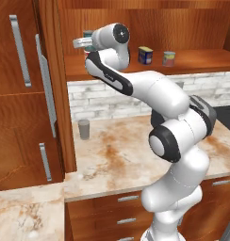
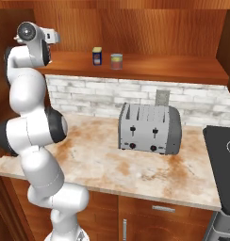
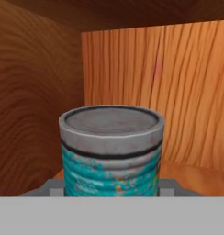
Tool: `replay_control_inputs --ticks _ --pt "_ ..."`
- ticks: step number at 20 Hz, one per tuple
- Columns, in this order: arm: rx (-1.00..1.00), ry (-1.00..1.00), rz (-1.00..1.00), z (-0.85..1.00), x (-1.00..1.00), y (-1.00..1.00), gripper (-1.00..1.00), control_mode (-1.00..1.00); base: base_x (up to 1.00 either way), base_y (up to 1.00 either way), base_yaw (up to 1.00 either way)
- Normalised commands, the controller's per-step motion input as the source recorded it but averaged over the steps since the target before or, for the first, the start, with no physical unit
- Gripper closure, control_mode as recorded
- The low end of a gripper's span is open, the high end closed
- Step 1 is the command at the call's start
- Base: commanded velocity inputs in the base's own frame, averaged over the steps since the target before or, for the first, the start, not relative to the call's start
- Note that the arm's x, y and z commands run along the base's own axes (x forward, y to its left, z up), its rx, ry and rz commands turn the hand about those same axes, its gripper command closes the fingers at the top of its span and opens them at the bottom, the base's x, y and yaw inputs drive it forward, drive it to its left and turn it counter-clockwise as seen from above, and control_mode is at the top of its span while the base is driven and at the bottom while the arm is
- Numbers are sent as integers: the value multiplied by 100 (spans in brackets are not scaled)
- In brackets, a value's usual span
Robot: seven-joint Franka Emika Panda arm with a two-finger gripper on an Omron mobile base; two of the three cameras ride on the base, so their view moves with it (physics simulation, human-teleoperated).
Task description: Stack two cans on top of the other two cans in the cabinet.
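Standing inside the cabinet (image 3: 187, 92), the teal can (image 3: 111, 151) is sitting between the gripper (image 3: 111, 187)'s fingers; grip unclear, arm reaching high left.

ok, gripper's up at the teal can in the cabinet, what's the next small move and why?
Probably close the gripper on the teal can. In the hand view the can sits centred and very near, with grey finger parts at either side of its base, but whether the jaws already clamp it can't be told. The dark blue can and red can stand apart along the shelf.

Both base views look forward and down from behind arm, left and right, sharing counter (image 1: 117, 155) and cabinet (image 1: 201, 61). Hand view sits close behind teal can (image 3: 111, 151), facing cabinet's back corner.
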Motion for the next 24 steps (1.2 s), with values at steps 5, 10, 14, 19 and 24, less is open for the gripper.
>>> replay_control_inputs --ticks 5,10,14,19,24 --pt "0 0 0 -9 0 0 -100 -100 0 0 0" --pt "0 0 0 -7 0 -1 -100 -100 0 0 0" --pt "0 0 0 -2 -6 -4 -100 -100 0 0 0" --pt "0 0 -1 -1 -26 -17 -100 -100 0 0 0" --pt "0 0 -12 -1 -46 -27 -100 -100 0 0 0"
